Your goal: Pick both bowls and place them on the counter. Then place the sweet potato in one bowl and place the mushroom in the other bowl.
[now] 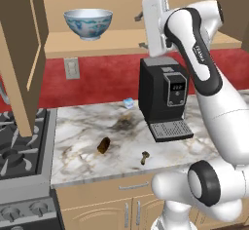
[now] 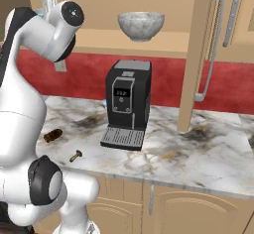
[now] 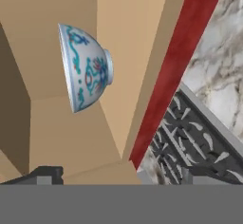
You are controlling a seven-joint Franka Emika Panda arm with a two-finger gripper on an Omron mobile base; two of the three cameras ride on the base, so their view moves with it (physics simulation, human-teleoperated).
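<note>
Progress: nothing placed yet. Both bowls sit on the wooden shelf (image 1: 121,44) inside the open wall cabinet, none on the counter (image 1: 82,126).

Claw (image 3: 121,173): raised to shelf height, rolled on its side, pointing into the cabinet. Its two dark fingertips (image 3: 46,174) stand wide apart with nothing between them, so it is released and empty.

Blue-patterned bowl (image 3: 85,73): straight ahead of the claw and a little off to one side of its centre line, well apart from the fingertips, upright on the shelf as the left base view shows it (image 1: 88,23).

Grey stone bowl (image 2: 141,26): same shelf, further along to the claw's right, well apart from it.

Sweet potato (image 1: 103,145): on the counter, far below the claw. Mushroom (image 1: 144,158): near it, closer to the counter's front edge, lying tilted. Both bare on the marble, in no bowl. A black coffee machine (image 1: 163,97) stands on the counter beneath the claw.

Judgement: step in hand is the reach for the blue-patterned bowl. Left to do: grasp and lower that bowl, fetch the grey one, then drop one vegetable in each.
</note>
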